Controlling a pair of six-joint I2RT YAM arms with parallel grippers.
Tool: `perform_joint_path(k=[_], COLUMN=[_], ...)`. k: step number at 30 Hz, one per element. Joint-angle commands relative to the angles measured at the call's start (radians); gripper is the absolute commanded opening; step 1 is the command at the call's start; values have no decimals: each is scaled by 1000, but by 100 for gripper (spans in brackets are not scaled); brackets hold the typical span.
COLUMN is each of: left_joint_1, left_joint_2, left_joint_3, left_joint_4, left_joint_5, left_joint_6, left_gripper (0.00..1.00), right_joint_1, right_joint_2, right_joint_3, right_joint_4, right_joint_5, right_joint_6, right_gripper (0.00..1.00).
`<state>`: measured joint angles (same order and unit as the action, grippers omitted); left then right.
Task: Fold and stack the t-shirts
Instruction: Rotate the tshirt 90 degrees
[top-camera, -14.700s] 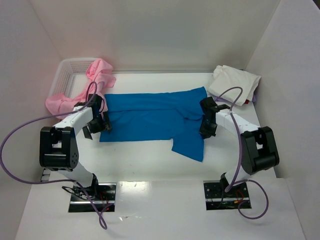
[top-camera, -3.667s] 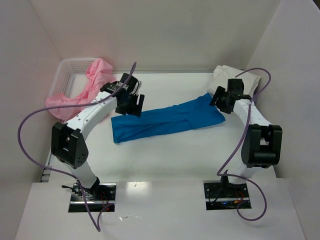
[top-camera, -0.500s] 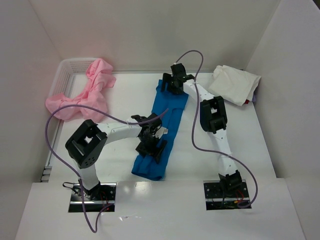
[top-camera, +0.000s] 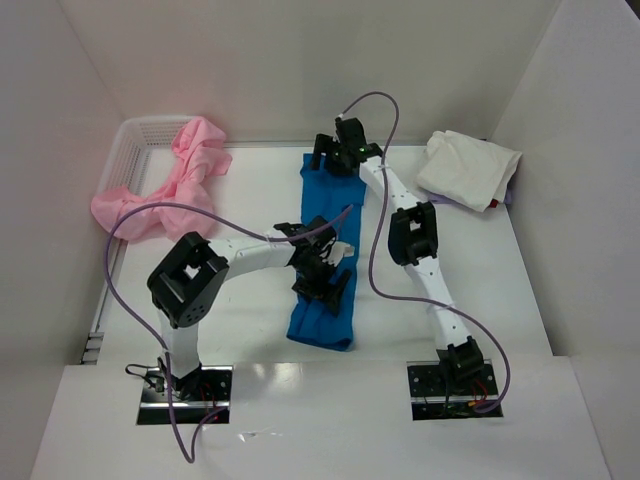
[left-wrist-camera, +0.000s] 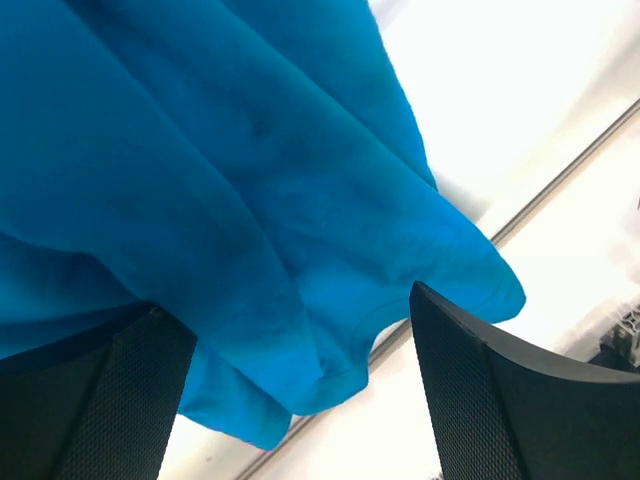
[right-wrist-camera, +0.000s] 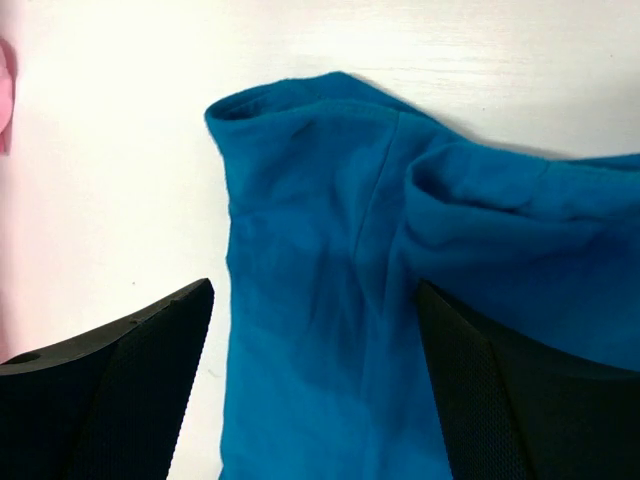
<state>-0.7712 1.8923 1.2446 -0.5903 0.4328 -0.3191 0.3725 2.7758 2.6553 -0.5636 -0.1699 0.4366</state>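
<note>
- The blue tee (top-camera: 322, 310) lay on the worktop (top-camera: 490, 270) as a long narrow folded strip, running from the far middle toward the near edge; its near end looked rumpled and bunched.
- The left claw (top-camera: 322, 275) hung over the near half of that strip; its jaws stood wide apart; in the left wrist view (left-wrist-camera: 290, 310) blue cloth (left-wrist-camera: 200, 180) filled the space between the fingers (left-wrist-camera: 470, 390), but we saw no pinch on it.
- The right claw (top-camera: 336, 160) sat at the far end of the strip; its jaws were also spread wide and gripped nothing; in the right wrist view (right-wrist-camera: 312, 290) the cloth's folded end (right-wrist-camera: 330, 250) lay flat on the white surface below the fingers (right-wrist-camera: 130, 370).
- The pink tees (top-camera: 165, 195) were heaped at the far left, draped over the rim of the basket (top-camera: 135, 135), well apart from the blue one.
- A cream tee (top-camera: 468, 170) lay folded in the far right corner.
</note>
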Motion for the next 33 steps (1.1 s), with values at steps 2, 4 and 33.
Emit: perform_joint_path(k=[2, 4, 33], left_joint_1=[-5, -5, -43], left_joint_2=[-4, -48, -389], left_joint_3=[38, 47, -283], left_joint_4=[52, 23, 29], left_joint_5=[-18, -66, -227], left_joint_6=[26, 17, -296], left_gripper=[91, 91, 85], right_joint_1=[11, 11, -27], right_joint_2=[-25, -62, -756], right_joint_3=[71, 54, -1133], right_joint_4=[-67, -77, 326], right_joint_5=[-4, 38, 76], right_joint_6=[-24, -53, -19], right_gripper=[88, 90, 76])
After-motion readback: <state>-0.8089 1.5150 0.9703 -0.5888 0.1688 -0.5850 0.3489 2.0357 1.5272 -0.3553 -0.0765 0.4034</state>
